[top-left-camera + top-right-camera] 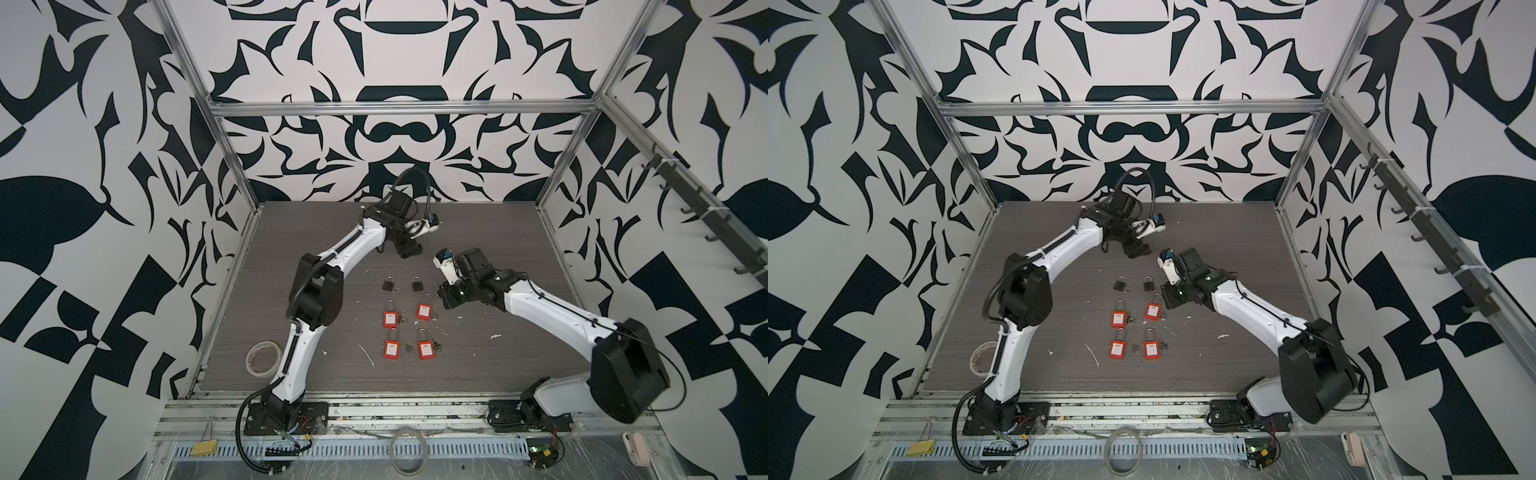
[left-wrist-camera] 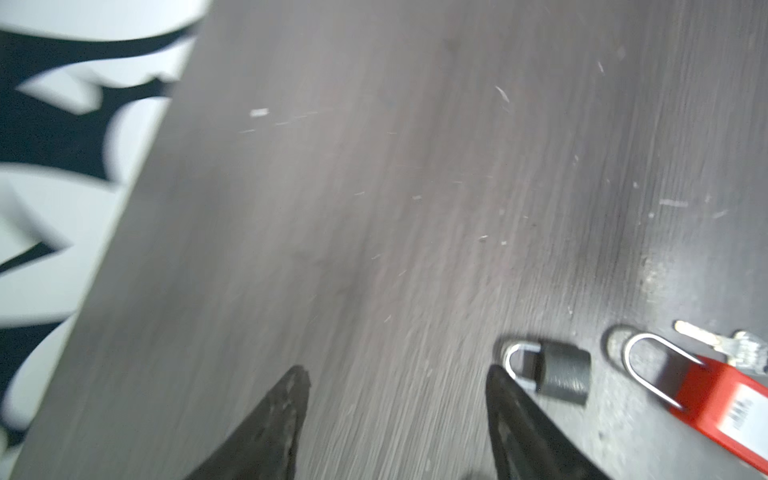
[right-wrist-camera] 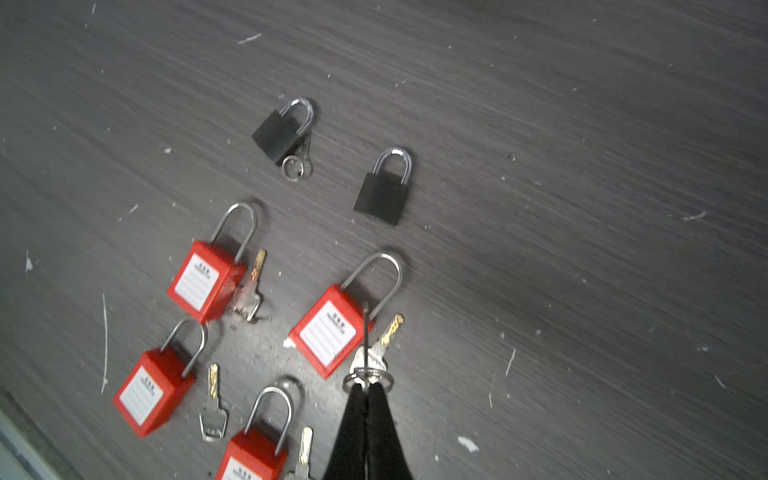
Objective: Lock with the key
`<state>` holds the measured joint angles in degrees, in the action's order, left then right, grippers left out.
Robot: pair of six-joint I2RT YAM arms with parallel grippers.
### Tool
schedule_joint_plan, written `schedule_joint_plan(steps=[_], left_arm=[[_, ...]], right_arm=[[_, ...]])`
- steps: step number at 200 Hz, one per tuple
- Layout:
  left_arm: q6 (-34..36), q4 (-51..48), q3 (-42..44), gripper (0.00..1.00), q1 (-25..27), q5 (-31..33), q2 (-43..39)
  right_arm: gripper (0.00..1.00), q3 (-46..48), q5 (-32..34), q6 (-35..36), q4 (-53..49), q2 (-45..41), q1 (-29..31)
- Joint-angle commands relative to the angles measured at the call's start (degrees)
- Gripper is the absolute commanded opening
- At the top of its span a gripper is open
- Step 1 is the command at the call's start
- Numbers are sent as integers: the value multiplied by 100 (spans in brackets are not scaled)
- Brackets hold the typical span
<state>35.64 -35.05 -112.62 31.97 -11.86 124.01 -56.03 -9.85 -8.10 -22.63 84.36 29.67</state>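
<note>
Your right gripper (image 3: 368, 388) is clamped shut on a small key (image 3: 365, 328) with its ring, held off the counter (image 3: 582, 166). In the right wrist view that key crosses in front of a red padlock (image 3: 328, 332) and the lock's own key. The black padlock (image 3: 382, 195) with no key beside it lies flat farther out, apart from the grip. A second black padlock (image 3: 278, 133) has a key ring touching it. Your left gripper (image 2: 397, 386) stands open and empty over bare counter beyond the black pair. Four red padlocks (image 1: 390, 318) lie in two rows nearer the arm bases, each with a key just beside it. White scraps litter the counter, and a tape roll (image 1: 262, 358) sits beside the left arm.
</note>
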Motion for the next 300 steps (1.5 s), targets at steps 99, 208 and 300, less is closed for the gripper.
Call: schedule_joint_plan(steps=[99, 208, 300], left_arm=[[-1942, 1742, 5422, 71, -1489, -666, -4536], [-3911, 4772, 7932, 99, -2964, 437, -5386], [-3383, 10568, 9844, 99, -3059, 542, -3189]], right_arm=[[38, -2268, 464, -404, -873, 2490, -168], [94, 1888, 4562, 1133, 3819, -571, -465], [100, 3802, 2562, 1201, 7761, 213, -1905]])
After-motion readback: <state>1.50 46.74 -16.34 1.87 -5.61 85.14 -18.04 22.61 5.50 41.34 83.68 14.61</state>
